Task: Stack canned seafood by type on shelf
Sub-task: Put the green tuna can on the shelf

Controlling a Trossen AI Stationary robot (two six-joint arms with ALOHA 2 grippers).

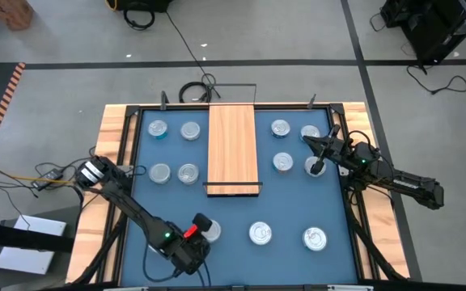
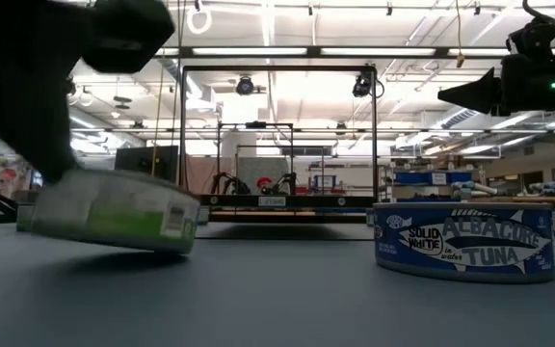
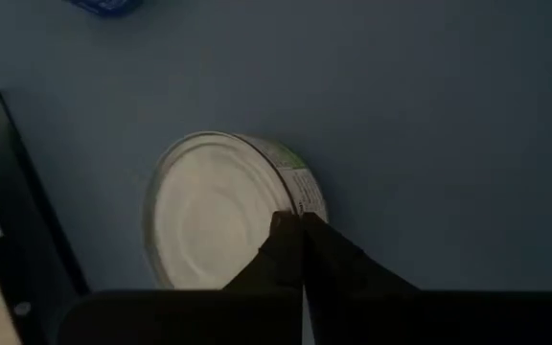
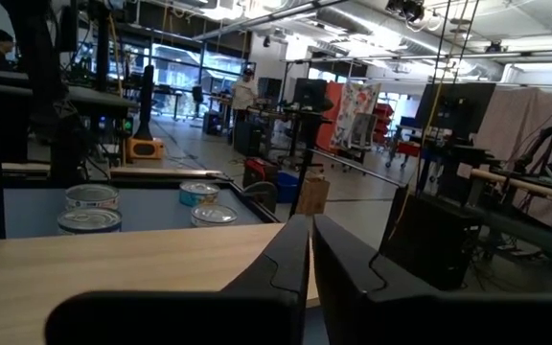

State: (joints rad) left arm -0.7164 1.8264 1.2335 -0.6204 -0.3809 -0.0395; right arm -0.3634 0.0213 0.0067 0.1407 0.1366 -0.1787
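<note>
we find the left gripper (image 1: 204,232) at the near edge of the blue table (image 1: 233,210), fingers (image 3: 300,244) pinched on the rim of a green-label tin (image 3: 220,209), which sits tilted in low view. right gripper (image 1: 317,168) is closed, empty, above the right-side tins near the shelf (image 1: 233,145). shelf carries no tins; an albacore tuna can (image 2: 464,239) stands upright on the table.

High view straight down, low view table-level — both share green-sided tin (image 1: 211,231) (image 2: 114,212).
</note>
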